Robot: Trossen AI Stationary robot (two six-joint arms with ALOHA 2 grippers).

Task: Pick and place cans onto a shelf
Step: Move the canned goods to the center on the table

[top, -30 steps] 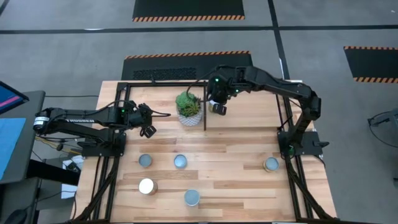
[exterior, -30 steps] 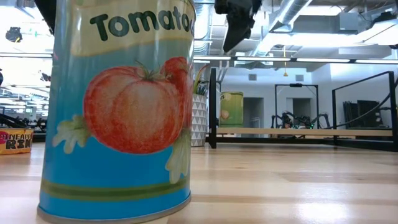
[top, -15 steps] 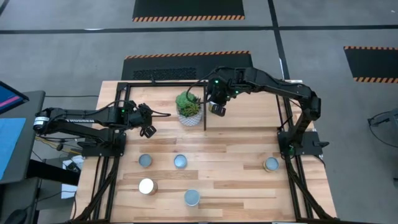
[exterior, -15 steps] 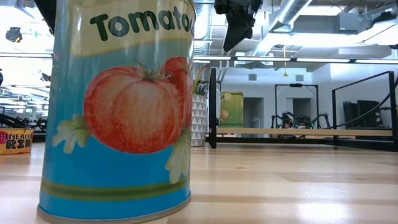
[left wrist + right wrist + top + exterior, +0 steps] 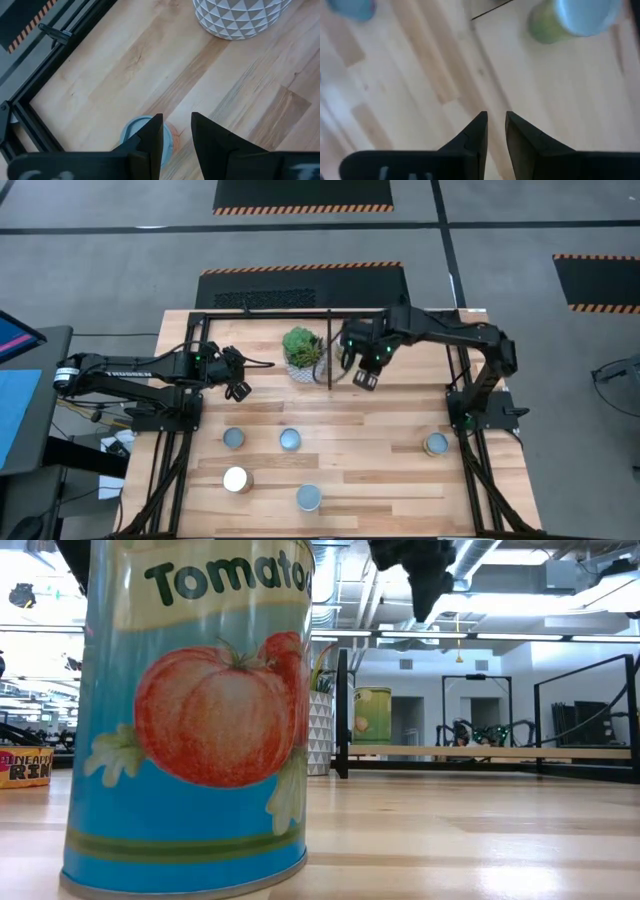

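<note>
Several cans stand upright on the table's near half: two pale-blue tops (image 5: 234, 438) (image 5: 290, 440), a white top (image 5: 237, 479), another (image 5: 309, 498) and one at the right (image 5: 436, 444). A green-labelled can (image 5: 555, 22) (image 5: 372, 715) stands on the shelf (image 5: 260, 313) just right of its left bar (image 5: 330, 360). My right gripper (image 5: 365, 376) (image 5: 496, 125) hangs above the table near that bar, pointing down, its fingers a narrow gap apart and nothing between them. My left gripper (image 5: 238, 388) (image 5: 177, 130) waits over the table left of the shelf, narrowly open and empty, above a pale-blue can (image 5: 140, 134).
A green succulent in a white patterned pot (image 5: 304, 355) (image 5: 235, 17) stands on the table just left of the shelf. In the low view a tomato can (image 5: 190, 710) fills the left foreground. Bare wood lies between the cans and the shelf's front.
My right gripper has drawn away from the green can on the shelf, toward the table's near edge and a little to the right, and has rolled and tipped further down on the way. The green can stays standing on the shelf.
</note>
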